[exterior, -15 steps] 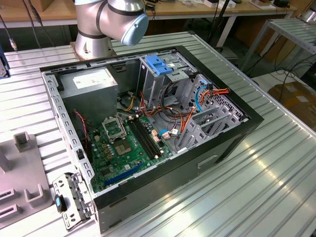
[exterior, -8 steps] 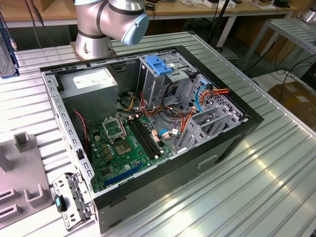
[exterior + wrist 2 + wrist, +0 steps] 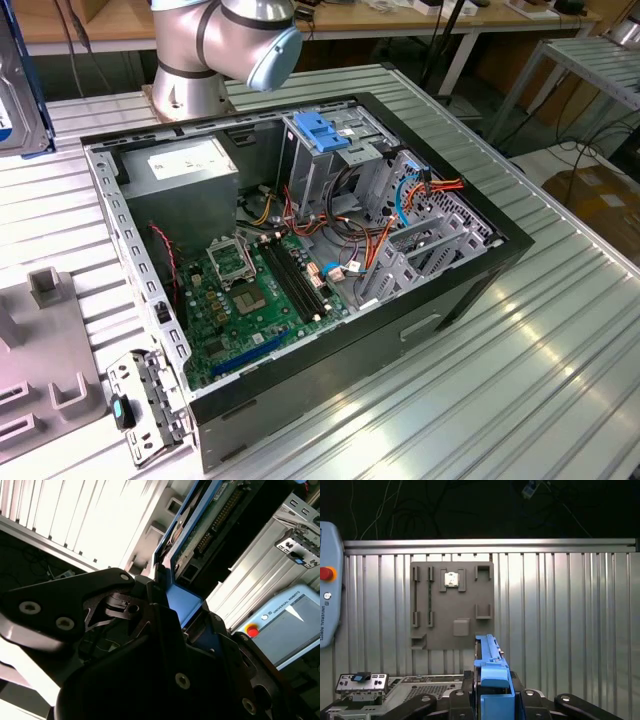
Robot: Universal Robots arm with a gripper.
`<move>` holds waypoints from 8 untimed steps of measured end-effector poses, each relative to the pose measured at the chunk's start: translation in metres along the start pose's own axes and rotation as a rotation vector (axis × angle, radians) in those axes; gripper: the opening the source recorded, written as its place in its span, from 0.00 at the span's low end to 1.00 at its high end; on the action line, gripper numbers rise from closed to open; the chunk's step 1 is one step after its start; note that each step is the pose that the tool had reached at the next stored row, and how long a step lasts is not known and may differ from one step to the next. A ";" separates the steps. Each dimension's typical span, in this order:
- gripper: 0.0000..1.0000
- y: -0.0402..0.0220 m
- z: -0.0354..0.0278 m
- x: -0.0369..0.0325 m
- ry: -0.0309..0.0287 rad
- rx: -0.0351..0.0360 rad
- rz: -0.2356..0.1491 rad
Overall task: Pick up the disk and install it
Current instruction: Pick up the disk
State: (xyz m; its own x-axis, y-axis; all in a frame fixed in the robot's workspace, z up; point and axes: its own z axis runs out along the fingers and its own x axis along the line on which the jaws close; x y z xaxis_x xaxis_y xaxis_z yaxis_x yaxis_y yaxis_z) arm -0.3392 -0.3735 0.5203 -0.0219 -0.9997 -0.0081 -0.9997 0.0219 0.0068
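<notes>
Gripper (image 3: 493,694), black, two-fingered: closed on the disk, its fingers (image 3: 468,687) pressed to either side; also in the second wrist view (image 3: 186,626)

Disk (image 3: 487,654), flat silver-metal hard drive with blue plastic side rails: held on edge in the gripper, one blue rail projecting beyond the fingers, above the desk; green circuit-board face visible in the second wrist view (image 3: 210,525)

Desk (image 3: 560,630), ribbed aluminium surface: lies beyond the held disk

Grey moulded fixture plate with slots and pockets (image 3: 452,605): flat on the desk, past the tip of the disk; at the exterior view's left (image 3: 50,350)

Small perforated metal bracket with a black tab (image 3: 360,685): on the desk, beside the case corner (image 3: 145,400)

Grey-and-blue teach pendant with a red button (image 3: 327,580): near the desk edge

Open black computer case (image 3: 350,372): on the desk, holding a green motherboard (image 3: 250,300), a large grey metal box with a white sticker (image 3: 185,170) and a blue plastic latch on a grey metal cage (image 3: 320,130)

Silver arm base (image 3: 200,50): behind the case
</notes>
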 end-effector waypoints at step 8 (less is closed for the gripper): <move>0.37 -0.0065 0.0010 0.0024 -0.0002 0.0003 0.000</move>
State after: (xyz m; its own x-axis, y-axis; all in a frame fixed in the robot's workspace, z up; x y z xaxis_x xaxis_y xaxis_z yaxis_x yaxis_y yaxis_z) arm -0.3328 -0.3760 0.5192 -0.0219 -0.9997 -0.0083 -0.9997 0.0219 0.0066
